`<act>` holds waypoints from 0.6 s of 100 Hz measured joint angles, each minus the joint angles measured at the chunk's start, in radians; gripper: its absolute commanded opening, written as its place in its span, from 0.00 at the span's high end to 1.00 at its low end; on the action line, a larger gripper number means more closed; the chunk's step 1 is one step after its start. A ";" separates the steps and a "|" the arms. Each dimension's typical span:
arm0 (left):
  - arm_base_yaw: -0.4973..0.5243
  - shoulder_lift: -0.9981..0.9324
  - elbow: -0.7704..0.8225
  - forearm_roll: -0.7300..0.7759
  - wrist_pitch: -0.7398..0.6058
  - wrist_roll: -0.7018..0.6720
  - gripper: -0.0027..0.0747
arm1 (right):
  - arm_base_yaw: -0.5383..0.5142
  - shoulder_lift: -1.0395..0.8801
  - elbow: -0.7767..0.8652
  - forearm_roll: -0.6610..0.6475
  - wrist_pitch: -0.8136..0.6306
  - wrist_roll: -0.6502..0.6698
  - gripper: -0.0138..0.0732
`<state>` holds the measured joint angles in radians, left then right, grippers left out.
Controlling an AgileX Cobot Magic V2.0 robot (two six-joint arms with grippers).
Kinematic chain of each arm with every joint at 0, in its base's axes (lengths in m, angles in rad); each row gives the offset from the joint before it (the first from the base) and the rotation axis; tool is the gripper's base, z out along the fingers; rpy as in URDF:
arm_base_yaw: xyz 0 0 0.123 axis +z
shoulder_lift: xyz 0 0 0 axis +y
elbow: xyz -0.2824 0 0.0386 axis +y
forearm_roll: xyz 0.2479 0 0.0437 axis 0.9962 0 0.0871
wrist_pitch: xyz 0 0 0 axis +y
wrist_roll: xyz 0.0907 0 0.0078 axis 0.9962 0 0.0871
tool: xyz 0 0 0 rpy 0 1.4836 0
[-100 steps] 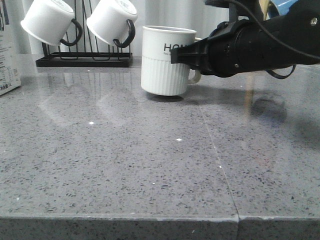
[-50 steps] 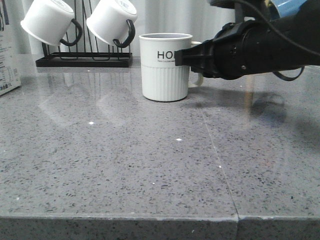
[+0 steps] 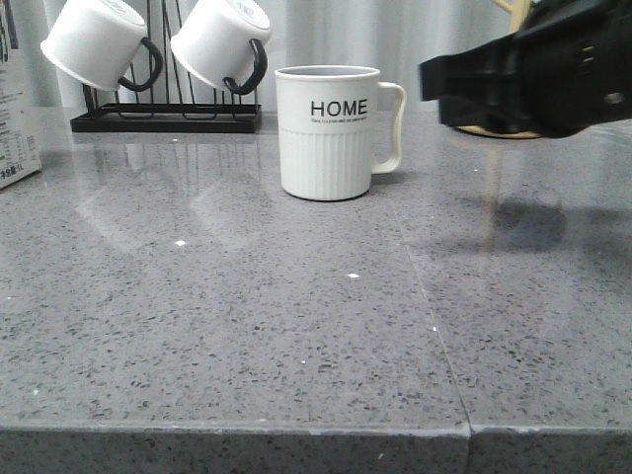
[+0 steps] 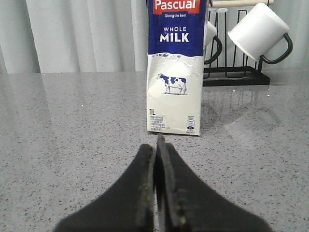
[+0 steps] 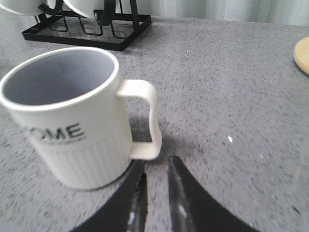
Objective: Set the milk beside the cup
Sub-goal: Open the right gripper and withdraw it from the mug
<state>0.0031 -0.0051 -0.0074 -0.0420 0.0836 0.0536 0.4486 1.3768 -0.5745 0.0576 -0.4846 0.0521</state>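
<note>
At the far left edge of the front view stands the milk (image 3: 16,109), well apart from the cup (image 3: 328,131), which sits upright near the middle of the counter (image 3: 296,316). From our left wrist we see the milk (image 4: 175,67) straight ahead, upright and squarely facing us, its cow panel toward the camera.

We judge a full carton to be fairly heavy for its narrow base, so it would tip easily if pushed high up. Its coated card walls look smooth and a little slippery, and would dent under a hard squeeze. We think the safest hold is across two flat sides at about mid-height or slightly lower, with firm but moderate pressure.

Whether the carton is full or sealed we cannot tell; its top is cut off in both views. The cup (image 5: 72,116) is open and empty, grey inside, handle turned toward our right gripper (image 5: 155,186). Two white mugs (image 3: 158,44) hang tilted mouth-down on the black rack (image 3: 163,117) behind.

Our left gripper (image 4: 157,159) is clenched on nothing, fingers pressed together short of the carton. Our right gripper has its fingers slightly parted, holding nothing, beside the cup's handle.
</note>
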 measured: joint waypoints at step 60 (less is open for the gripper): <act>0.000 0.000 0.000 0.000 0.000 0.000 0.99 | 0.000 -0.741 0.285 0.000 0.410 0.006 0.92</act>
<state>0.0031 -0.0051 -0.0074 -0.0420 0.0836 0.0536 0.4486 0.6355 -0.2891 0.0576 -0.0743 0.0577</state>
